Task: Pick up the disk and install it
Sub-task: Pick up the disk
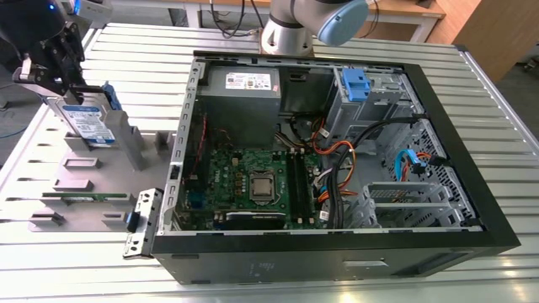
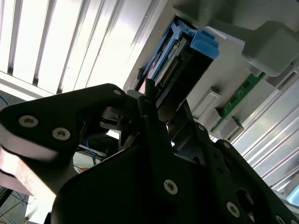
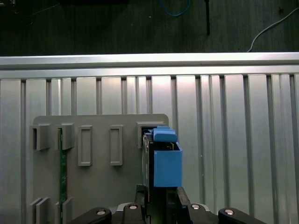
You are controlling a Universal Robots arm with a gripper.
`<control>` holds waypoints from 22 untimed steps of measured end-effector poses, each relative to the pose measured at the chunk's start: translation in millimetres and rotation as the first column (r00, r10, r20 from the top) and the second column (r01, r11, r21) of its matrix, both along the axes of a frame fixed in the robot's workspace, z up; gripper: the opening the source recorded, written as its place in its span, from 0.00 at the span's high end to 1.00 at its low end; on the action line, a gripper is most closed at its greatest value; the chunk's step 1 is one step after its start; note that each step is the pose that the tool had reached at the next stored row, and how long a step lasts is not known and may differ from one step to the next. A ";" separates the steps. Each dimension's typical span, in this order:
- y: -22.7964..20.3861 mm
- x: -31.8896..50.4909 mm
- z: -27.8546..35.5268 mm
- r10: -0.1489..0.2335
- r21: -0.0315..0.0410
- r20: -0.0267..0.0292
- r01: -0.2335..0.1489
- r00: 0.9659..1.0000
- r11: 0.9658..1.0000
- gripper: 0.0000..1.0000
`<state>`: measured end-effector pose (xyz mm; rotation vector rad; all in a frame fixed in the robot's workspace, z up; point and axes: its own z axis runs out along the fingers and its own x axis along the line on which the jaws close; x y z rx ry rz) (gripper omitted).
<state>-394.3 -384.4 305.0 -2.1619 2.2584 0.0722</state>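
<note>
Upper left in the exterior view, the gripper [image 1: 74, 96] has its jaws pinched narrow on the top edge of the disk [image 1: 88, 123], whose long axis drops straight into the gray holder [image 1: 84, 183].

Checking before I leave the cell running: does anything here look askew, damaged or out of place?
Nothing stands out. The disk stands on edge in the gray holder, with the gripper at its top edge. The open computer case looks intact.
</note>
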 end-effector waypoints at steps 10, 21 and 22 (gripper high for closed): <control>0.0 0.0 2.3 0.000 0.000 0.000 0.000 1.000 1.000 0.65; 0.0 0.0 9.6 0.000 0.000 0.000 0.000 1.000 1.000 0.65; 0.0 0.0 11.2 0.000 0.000 0.000 0.000 1.000 1.000 0.65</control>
